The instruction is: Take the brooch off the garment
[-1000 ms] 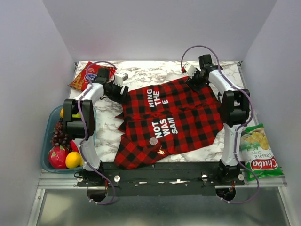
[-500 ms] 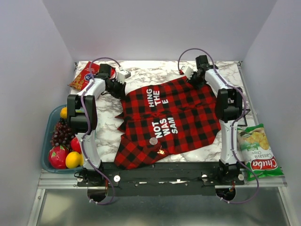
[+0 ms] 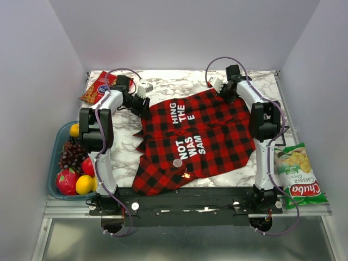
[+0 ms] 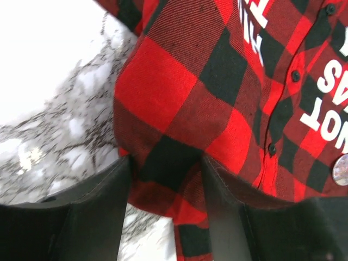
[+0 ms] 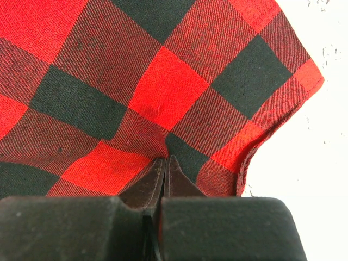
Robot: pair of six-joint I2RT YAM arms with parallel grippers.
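The garment (image 3: 209, 136), a red-and-black checked shirt with white lettering, lies spread on the marble table. The brooch (image 3: 177, 162), a small silvery disc, sits on it near the front, below the letters; it also shows at the right edge of the left wrist view (image 4: 341, 169). My left gripper (image 3: 142, 105) is at the shirt's far left edge. Its fingers (image 4: 103, 212) stand apart, and a fold of the checked cloth (image 4: 174, 125) lies between them. My right gripper (image 3: 227, 93) is at the far right corner, shut on a pinch of the cloth (image 5: 166, 160).
A red snack packet (image 3: 98, 87) lies at the back left corner. A blue tray (image 3: 51, 185) of fruit stands on the table's left side. A green chips bag (image 3: 296, 174) lies at the front right, beside the right arm.
The right gripper has closed onto the shirt's far right corner. The left arm has moved a little to the right and its jaws now straddle the shirt's left edge.
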